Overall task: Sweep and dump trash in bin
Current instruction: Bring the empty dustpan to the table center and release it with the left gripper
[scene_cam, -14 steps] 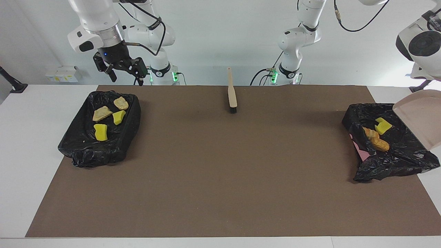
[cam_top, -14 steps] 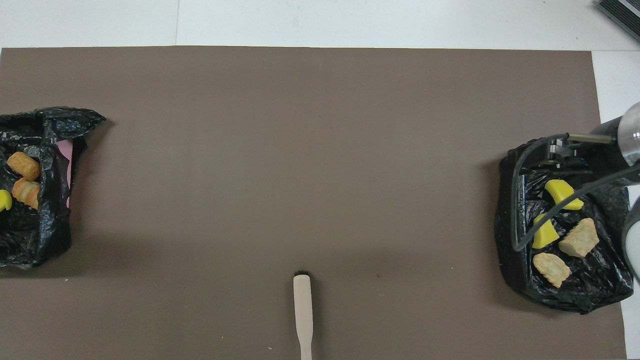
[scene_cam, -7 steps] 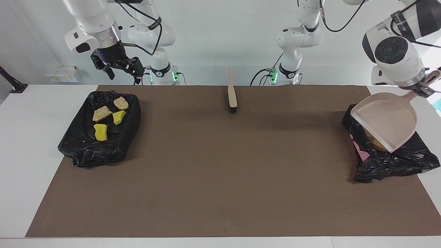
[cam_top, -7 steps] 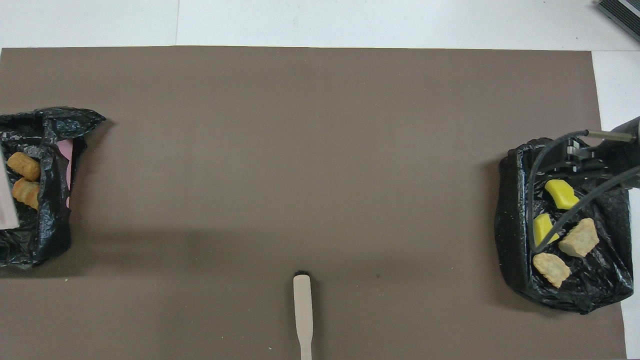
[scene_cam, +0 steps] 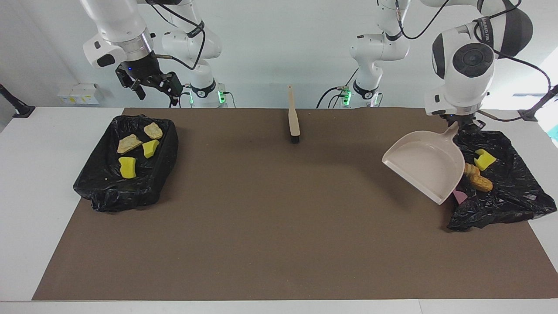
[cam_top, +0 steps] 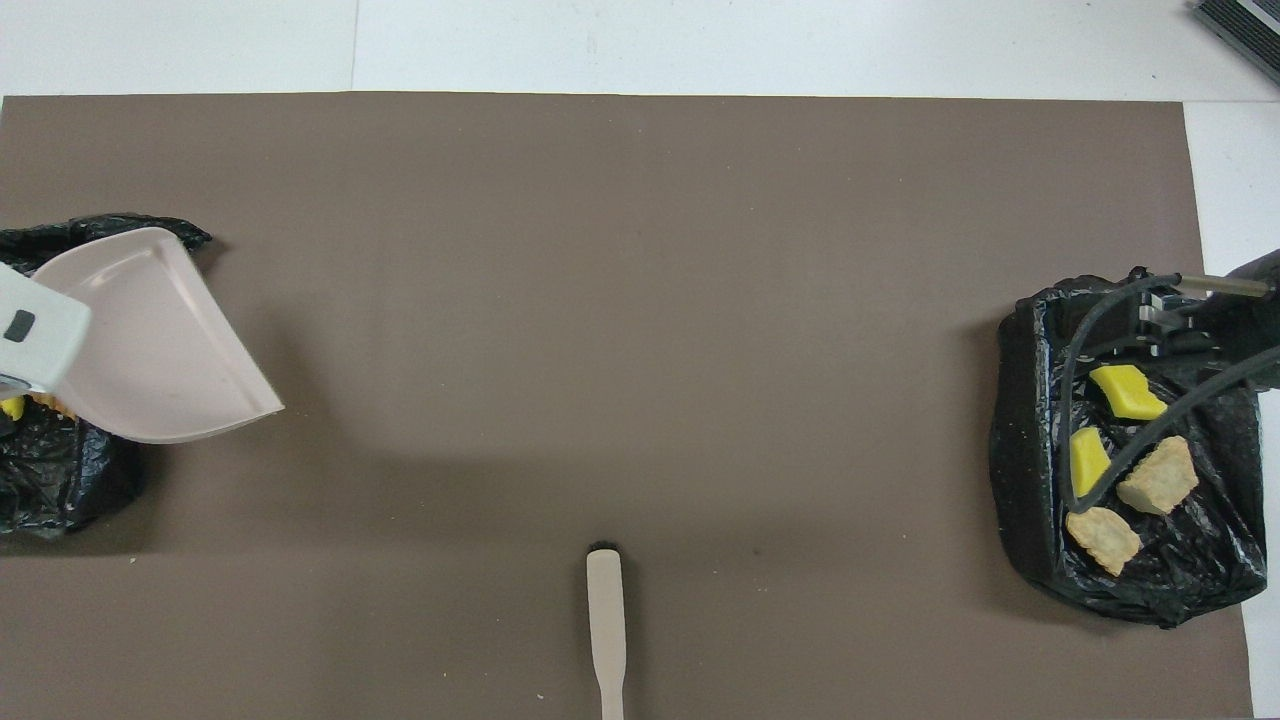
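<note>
My left gripper [scene_cam: 456, 124] is shut on the handle of the beige dustpan [scene_cam: 425, 168]. The pan hangs empty and tilted over the mat, at the edge of the black-bagged bin [scene_cam: 505, 196] at the left arm's end. In that bin lie a yellow chunk [scene_cam: 484, 159] and orange-brown bits [scene_cam: 478, 179] of trash. The other black bin [scene_cam: 109, 187], at the right arm's end, holds two yellow chunks [scene_cam: 127, 167] and two beige lumps [scene_cam: 129, 143]. My right gripper [scene_cam: 158, 89] hangs open and empty over that bin's edge away from the robots.
A wooden-handled brush [scene_cam: 293, 121] lies on the brown mat [scene_cam: 279, 218] near the robots, midway between the arms, bristles pointing away from them. From overhead, the dustpan [cam_top: 160, 340] overlaps the left-end bin [cam_top: 60, 480].
My left arm has swung the dustpan off the bin at its end toward the table's middle, uncovering the trash inside. The right gripper has barely shifted.
</note>
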### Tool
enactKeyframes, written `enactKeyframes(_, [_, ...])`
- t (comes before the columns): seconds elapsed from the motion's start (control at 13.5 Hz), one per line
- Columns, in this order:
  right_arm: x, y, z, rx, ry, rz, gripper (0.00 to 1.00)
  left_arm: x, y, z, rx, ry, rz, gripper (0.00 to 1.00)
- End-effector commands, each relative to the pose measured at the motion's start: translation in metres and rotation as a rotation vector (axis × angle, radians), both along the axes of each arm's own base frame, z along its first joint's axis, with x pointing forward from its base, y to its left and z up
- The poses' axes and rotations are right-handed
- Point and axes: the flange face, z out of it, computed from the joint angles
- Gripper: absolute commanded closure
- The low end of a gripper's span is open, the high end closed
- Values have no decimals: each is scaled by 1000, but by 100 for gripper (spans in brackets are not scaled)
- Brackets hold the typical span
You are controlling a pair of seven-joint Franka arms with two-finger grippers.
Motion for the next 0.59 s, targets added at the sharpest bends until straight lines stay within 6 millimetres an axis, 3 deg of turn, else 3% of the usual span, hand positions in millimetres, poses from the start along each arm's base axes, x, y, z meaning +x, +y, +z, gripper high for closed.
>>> enactKeyframes(0.0, [-7,-3,0,15,-2,-1,0,-17,-45,-12,-65,-37,106,100])
enactKeyframes(0.22, [-7,-3,0,15,-2,2,0,-26,-114,-21,-122,-120,248,100])
enactKeyframes(0.52, [-6,-2,1,16,-3,6,0,-38,-209,-53,-197,-195,422,100])
